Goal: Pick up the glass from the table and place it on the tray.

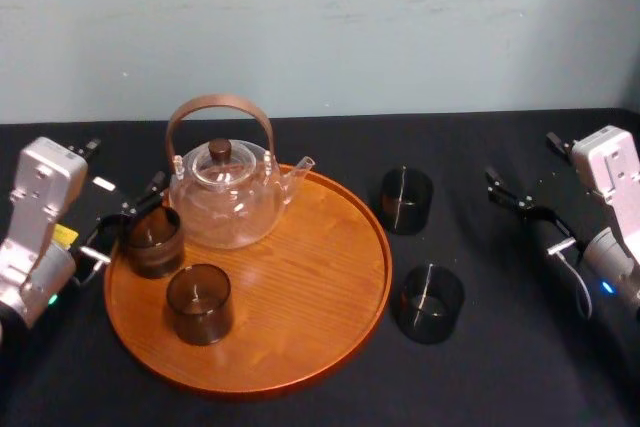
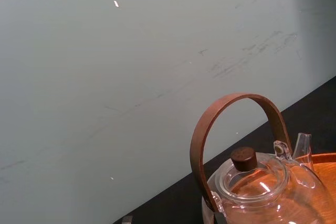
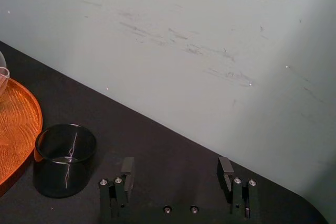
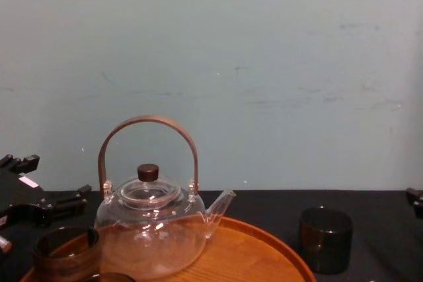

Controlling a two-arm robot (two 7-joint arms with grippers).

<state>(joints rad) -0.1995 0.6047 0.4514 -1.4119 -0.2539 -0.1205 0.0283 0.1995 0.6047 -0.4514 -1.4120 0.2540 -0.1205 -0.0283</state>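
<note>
Glass [image 1: 152, 240] on tray [image 1: 320, 267], left end effector [image 1: 125, 219] spread beside; right end effector [image 3: 178, 169] spread, empty.

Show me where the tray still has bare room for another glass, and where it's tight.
Free: the tray's right half, bordered by the teapot, the front glass and the right rim. Crowded: its left edge, where the left gripper sits at the rear glass beside the teapot. The right gripper hangs open over the table.

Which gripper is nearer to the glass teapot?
Left. The left gripper is close beside the teapot, at the edge of the tray; the right gripper is far off across the table.
</note>
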